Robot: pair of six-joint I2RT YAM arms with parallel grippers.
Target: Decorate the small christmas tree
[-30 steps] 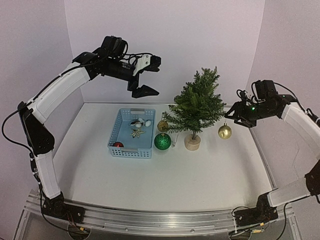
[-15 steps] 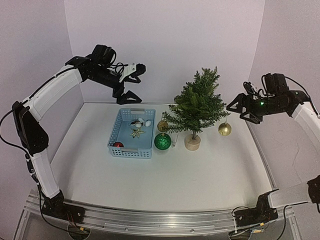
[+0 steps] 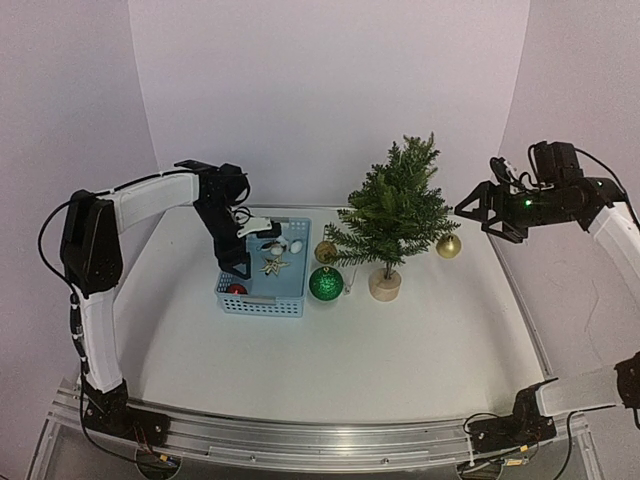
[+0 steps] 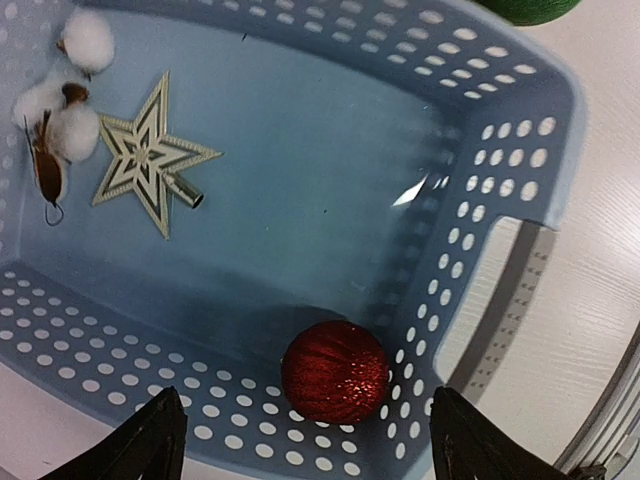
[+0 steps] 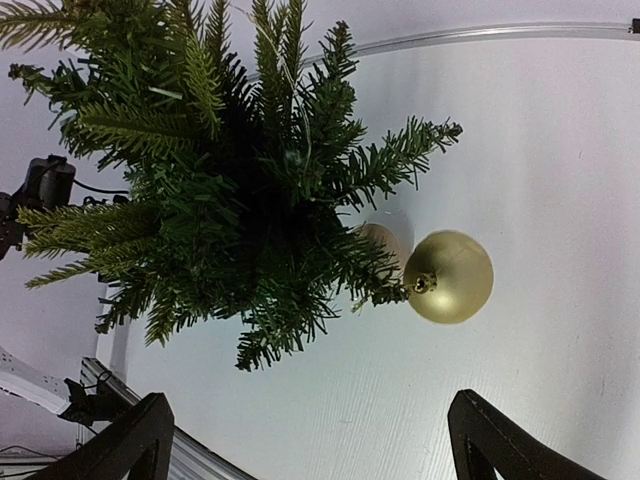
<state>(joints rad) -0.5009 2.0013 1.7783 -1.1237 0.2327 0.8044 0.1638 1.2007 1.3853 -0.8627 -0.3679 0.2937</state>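
Note:
The small christmas tree [image 3: 393, 212] stands right of centre on its pale wooden base [image 3: 384, 285]. A gold ball [image 3: 449, 246] [image 5: 449, 277] hangs from the tip of a low right-hand branch. My right gripper [image 3: 486, 219] [image 5: 315, 432] hovers just right of it, open and empty. My left gripper [image 3: 251, 250] [image 4: 310, 450] reaches down into the blue basket [image 3: 260, 304], open, with a red glitter ball [image 4: 336, 371] [image 3: 236, 290] lying just ahead of its fingertips. A pale star [image 4: 148, 165] and a cotton ornament [image 4: 60, 100] lie deeper in the basket.
A green glitter ball [image 3: 325, 283] and a second gold ball [image 3: 326, 251] rest on the table at the tree's left side, between its base and the basket. The perforated basket wall [image 4: 500, 150] rises close around the left fingers. White walls close the table at the back and sides.
My left arm has swung down from high above into the basket. My right gripper has opened and drawn back up and right from the gold ball, which now hangs from the branch.

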